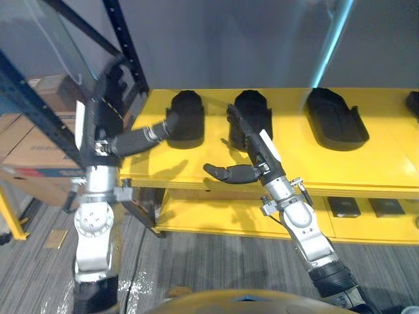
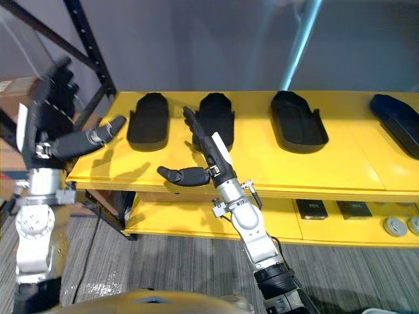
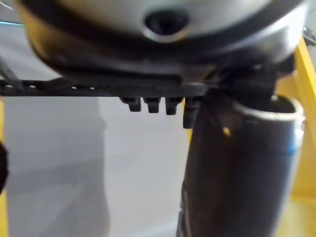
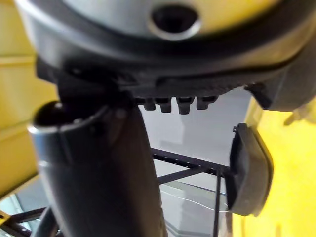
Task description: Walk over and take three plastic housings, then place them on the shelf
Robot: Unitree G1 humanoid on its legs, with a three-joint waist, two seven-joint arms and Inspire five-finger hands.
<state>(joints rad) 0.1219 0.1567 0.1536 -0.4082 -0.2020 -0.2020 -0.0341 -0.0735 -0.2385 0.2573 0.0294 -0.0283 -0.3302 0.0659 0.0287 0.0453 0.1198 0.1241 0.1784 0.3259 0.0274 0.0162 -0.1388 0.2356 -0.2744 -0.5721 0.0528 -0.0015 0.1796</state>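
your left hand raised, fingers straight, empty | your right hand straight-fingered, empty, near the middle black plastic housing | on the flat yellow shelf

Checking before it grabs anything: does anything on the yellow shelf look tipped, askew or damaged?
Nothing stands out. The left housing, middle housing and right housing lie flat in a row on the yellow shelf. Left hand and right hand are open, empty.

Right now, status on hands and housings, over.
Left hand open, empty, raised by yellow shelf. Right hand open, empty, at middle housing, contact unclear. Left housing, right housing lie alongside. Path unobstructed.
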